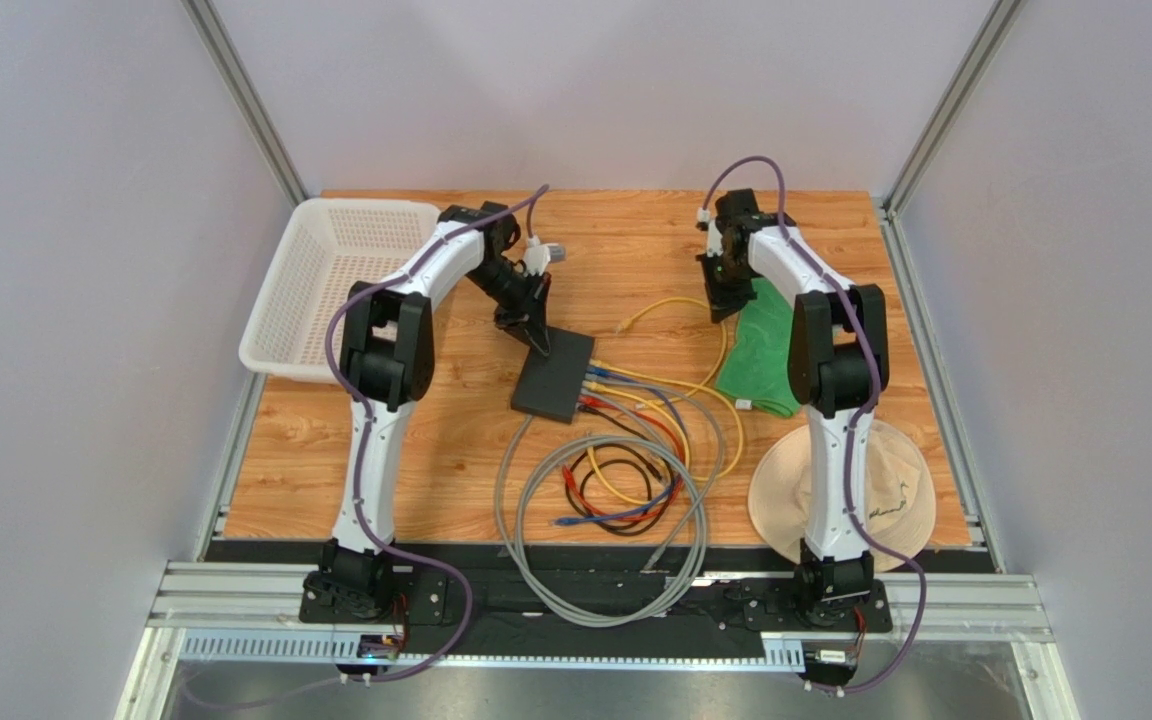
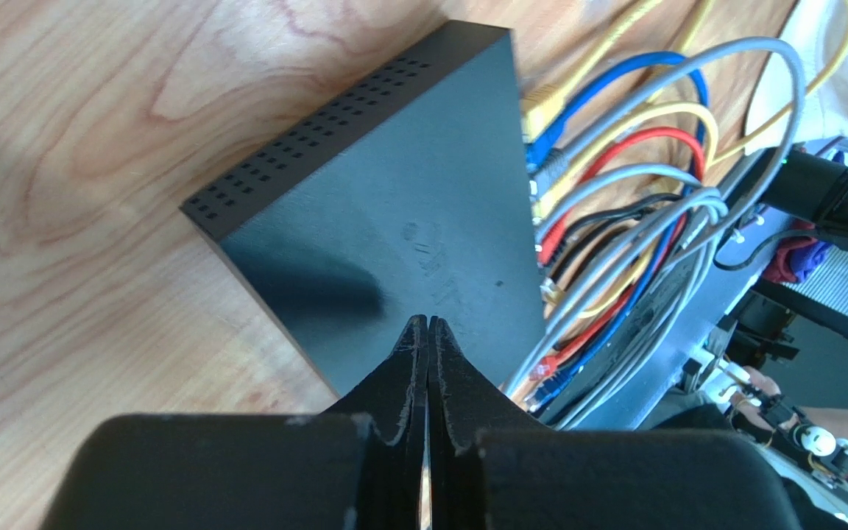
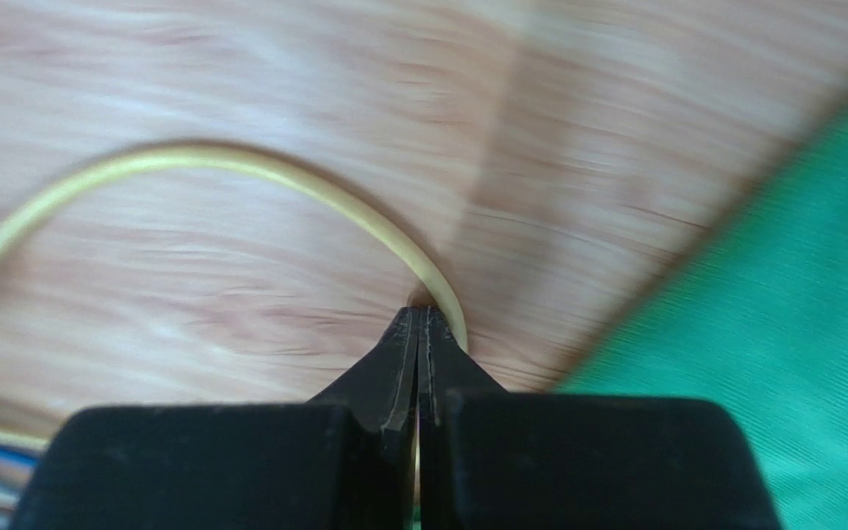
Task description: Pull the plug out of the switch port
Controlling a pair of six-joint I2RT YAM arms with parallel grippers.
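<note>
The wooden table (image 1: 387, 450) carries a white basket (image 1: 330, 285) at its far left, a pale hat (image 1: 898, 503) at the near right, and a green cloth (image 1: 766, 353) just beyond the hat. A loose heap of cables (image 1: 612, 488) in grey, yellow, red, blue and black sprawls from the middle toward the near edge.

The switch (image 1: 552, 375) lies flat at the table's centre, its port edge turned toward that heap. The left claw (image 2: 428, 322) hangs over the switch's top face, jaws fully together with nothing between them; whether the tips touch the lid cannot be told. The right claw (image 3: 420, 315) sits low over bare wood beside the green cloth, jaws likewise pressed together and gripping nothing visible. A yellow cable (image 3: 229, 163) curves up to its tips and passes behind them.

Several plugs (image 2: 539, 110) sit side by side in the ports.

No plug looks pulled yet, so this reads as the approach. The left arm seems placed to pin the box. Next, the right claw must open, cross to the port edge, close on one plug body and draw it straight out.
</note>
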